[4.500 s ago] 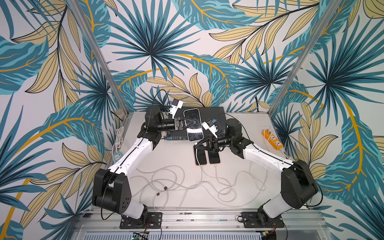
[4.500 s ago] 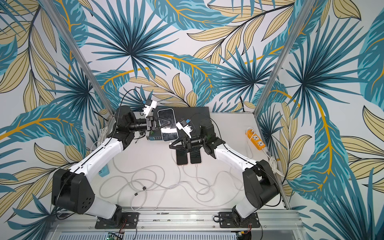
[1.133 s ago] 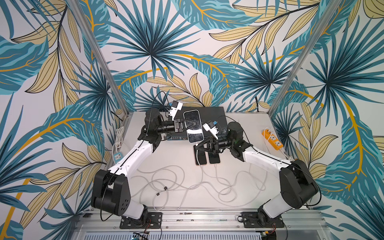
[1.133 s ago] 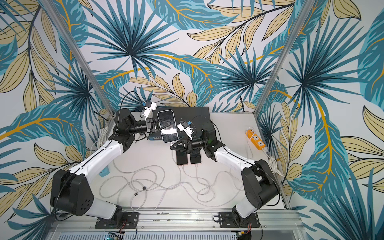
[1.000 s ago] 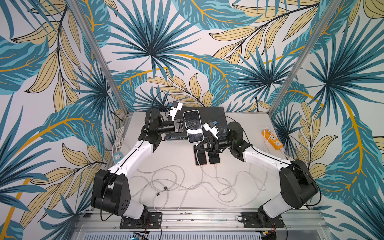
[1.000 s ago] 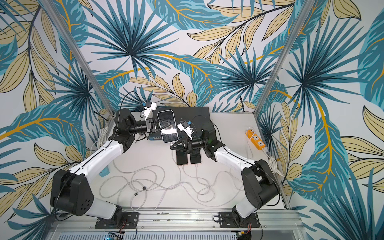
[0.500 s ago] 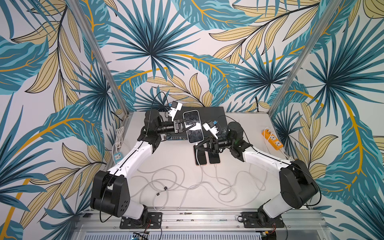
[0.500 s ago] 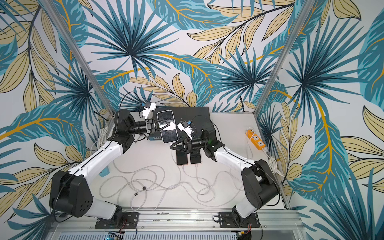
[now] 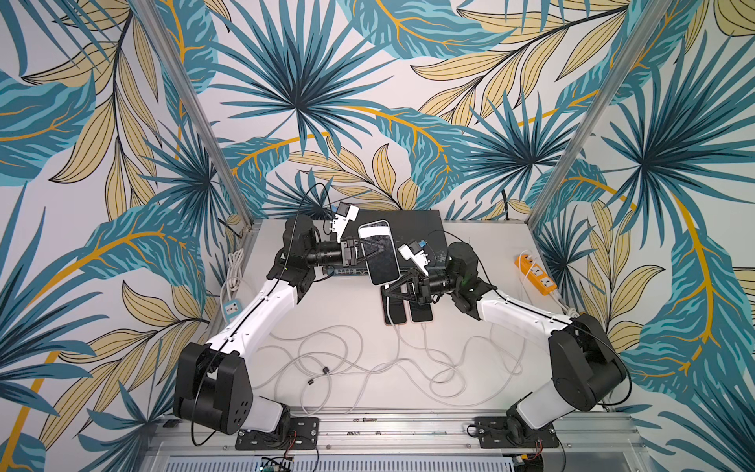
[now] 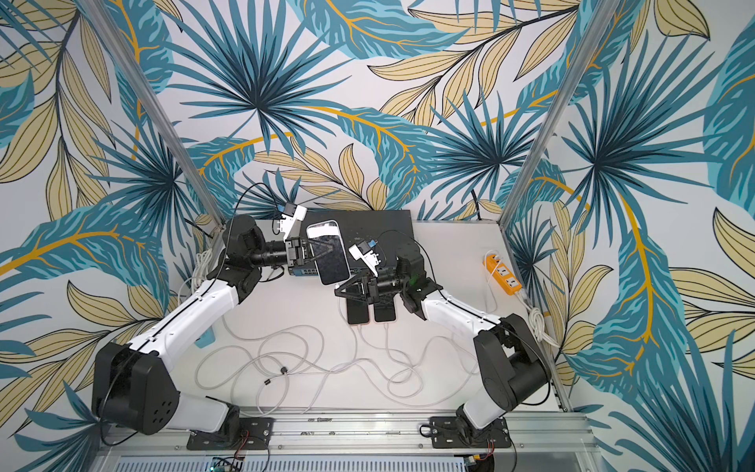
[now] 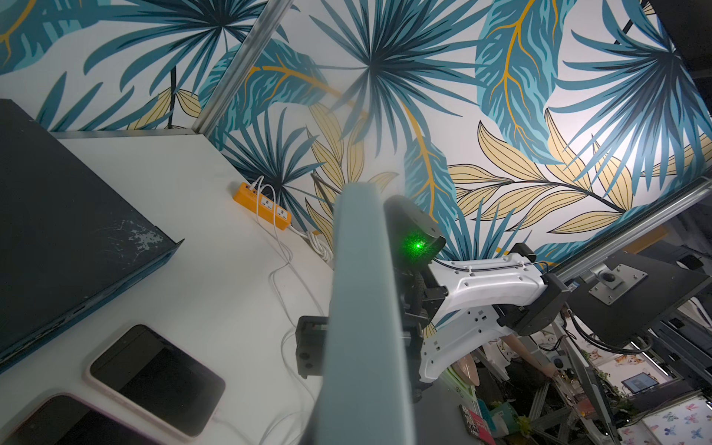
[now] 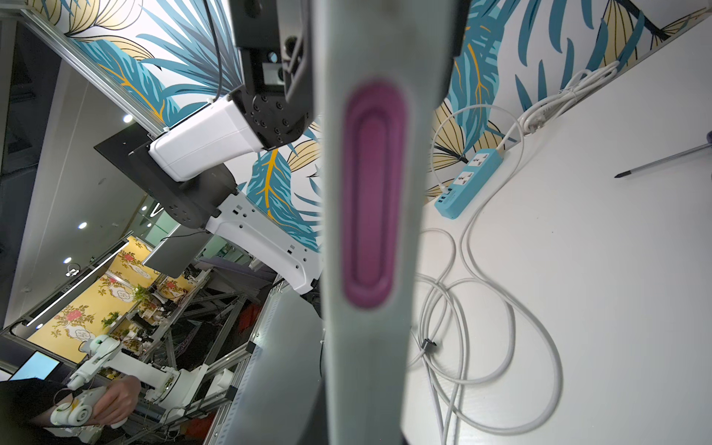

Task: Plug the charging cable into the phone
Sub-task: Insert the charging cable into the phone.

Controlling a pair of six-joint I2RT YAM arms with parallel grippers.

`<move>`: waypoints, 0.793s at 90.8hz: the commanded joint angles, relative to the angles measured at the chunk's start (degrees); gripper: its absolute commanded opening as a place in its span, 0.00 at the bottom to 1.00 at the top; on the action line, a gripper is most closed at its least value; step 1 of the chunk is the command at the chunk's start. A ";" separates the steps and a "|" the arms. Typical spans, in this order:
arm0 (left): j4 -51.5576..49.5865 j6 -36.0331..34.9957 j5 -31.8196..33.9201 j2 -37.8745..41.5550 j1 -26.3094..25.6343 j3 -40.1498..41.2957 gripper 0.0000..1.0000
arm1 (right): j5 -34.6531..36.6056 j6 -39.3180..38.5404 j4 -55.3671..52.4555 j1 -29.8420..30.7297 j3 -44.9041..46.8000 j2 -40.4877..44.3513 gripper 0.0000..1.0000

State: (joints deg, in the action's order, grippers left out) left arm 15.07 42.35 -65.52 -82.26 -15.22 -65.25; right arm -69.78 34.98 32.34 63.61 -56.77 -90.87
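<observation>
A phone (image 9: 378,253) (image 10: 329,255) in a pale case hangs screen-up above the back of the table. My left gripper (image 9: 367,254) (image 10: 319,253) is shut on its side. Seen edge-on, the phone fills the middle of the left wrist view (image 11: 366,308) and of the right wrist view (image 12: 370,366), where a purple oblong (image 12: 371,192) shows on the edge. My right gripper (image 9: 387,288) (image 10: 339,291) is shut at the phone's lower end. What its fingers pinch is hidden. Charging cables (image 9: 347,355) (image 10: 294,347) lie looped on the table.
Two dark phones (image 9: 395,314) (image 9: 421,314) lie side by side under the right gripper, each with a white cable at its near end. A black box (image 9: 412,229) stands at the back. An orange power strip (image 9: 535,271) is at the right and a blue one (image 12: 470,181) at the left.
Almost nothing. The held phone has tilted and shifted very slightly, and both grippers have stayed shut where they were.
</observation>
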 commanded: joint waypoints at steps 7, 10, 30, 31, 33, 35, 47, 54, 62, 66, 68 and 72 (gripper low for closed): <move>-3.45 -1.39 -4.98 1.83 -0.33 0.69 0.00 | 4.03 -0.33 5.91 -2.10 0.02 3.10 0.00; -3.73 -1.46 -5.15 1.79 -0.33 0.54 0.00 | 3.92 -0.91 5.69 -2.14 -0.07 3.21 0.00; -15.29 -8.19 -7.60 1.50 -0.33 -2.81 0.00 | 1.25 -9.12 -5.37 -2.10 -3.70 4.69 0.00; -16.24 -8.70 -7.82 1.49 -0.33 -3.06 0.00 | 1.01 -9.57 -6.02 -2.09 -3.96 4.62 0.00; -17.91 -9.81 -8.19 1.47 -0.33 -3.46 0.00 | 0.60 -10.35 -7.41 -2.09 -4.47 4.58 0.00; -19.47 -10.94 -8.33 1.53 -0.29 -3.82 0.00 | 0.36 -11.03 -8.70 -2.11 -4.90 4.52 0.00; -23.43 -13.55 -8.91 1.42 -0.49 -4.79 0.00 | -0.44 -12.39 -11.03 -2.24 -5.94 4.08 0.00; -25.96 -15.48 -9.12 1.08 -0.49 -5.56 0.00 | -1.57 -12.56 -11.51 -2.25 -6.66 3.83 0.00; -28.18 -16.96 -9.57 0.31 -0.54 -6.95 0.00 | -2.35 -15.14 -15.05 -2.26 -7.66 4.09 0.00; -28.84 -17.20 -9.91 -0.11 -0.59 -7.51 0.00 | -2.57 -16.18 -16.57 -2.33 -7.96 4.39 0.00; -29.54 -17.65 -9.96 -0.38 -0.55 -7.87 0.00 | -2.69 -16.59 -17.17 -2.44 -8.10 4.52 0.00; -30.68 -18.80 -10.04 -0.79 -0.55 -8.77 0.00 | -2.82 -17.12 -17.97 -2.55 -8.25 4.77 0.00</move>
State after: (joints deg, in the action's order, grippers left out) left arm -5.80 28.16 -69.41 -82.06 -15.25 -72.53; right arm -72.93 21.69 13.82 63.29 -61.32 -89.21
